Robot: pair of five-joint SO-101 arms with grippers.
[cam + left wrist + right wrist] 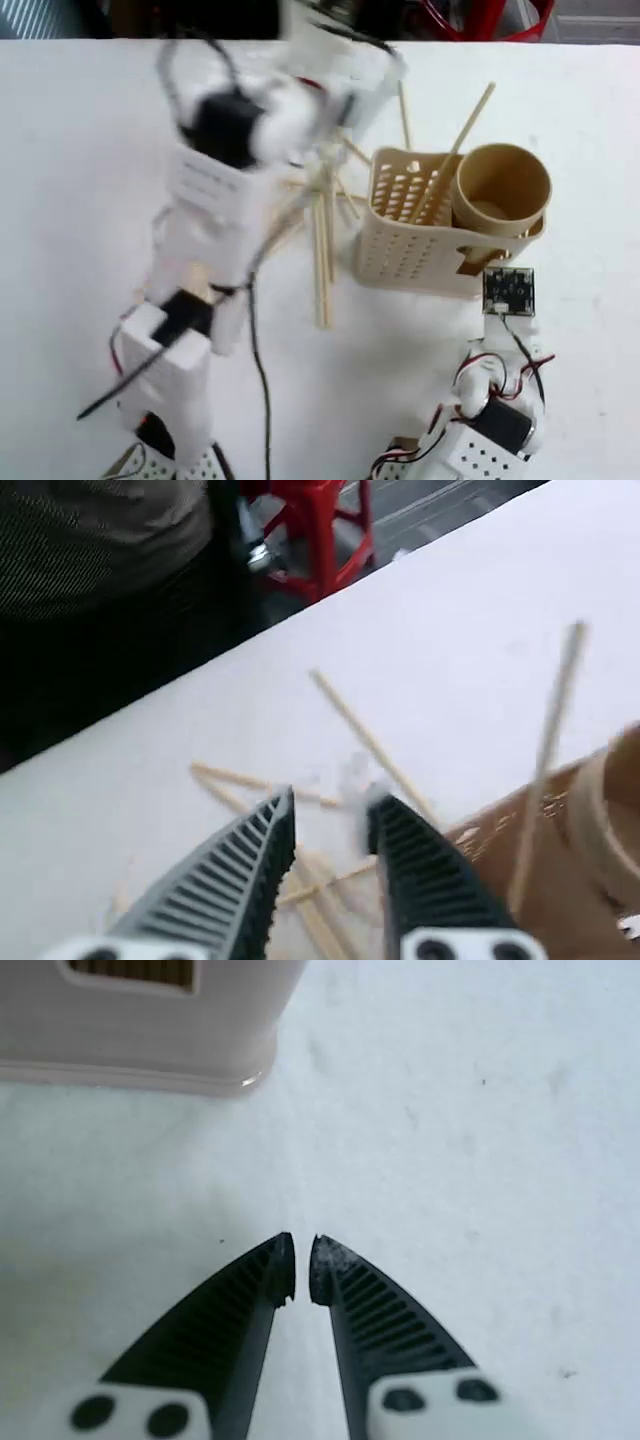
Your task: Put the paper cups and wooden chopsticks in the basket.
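Left fingers (240,880) parted, empty, over loose chopsticks (365,735), likely lining up next pick; right fingers (380,1310) closed, empty, parked beside basket (150,1050).

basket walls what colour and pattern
Cream basket, its walls perforated with rows of small holes; clearest in the high view.

Setting: robotics lab or maker-workshop bench. Evidence: plain white table (560,120) carrying two small white desktop arms, the left arm (210,230) and the right arm (490,420). Both have exposed wiring (262,380), and a bare circuit board (508,290) sits on the right one. Beyond the far edge are a red plastic stool (305,525) and grey floor (440,500).
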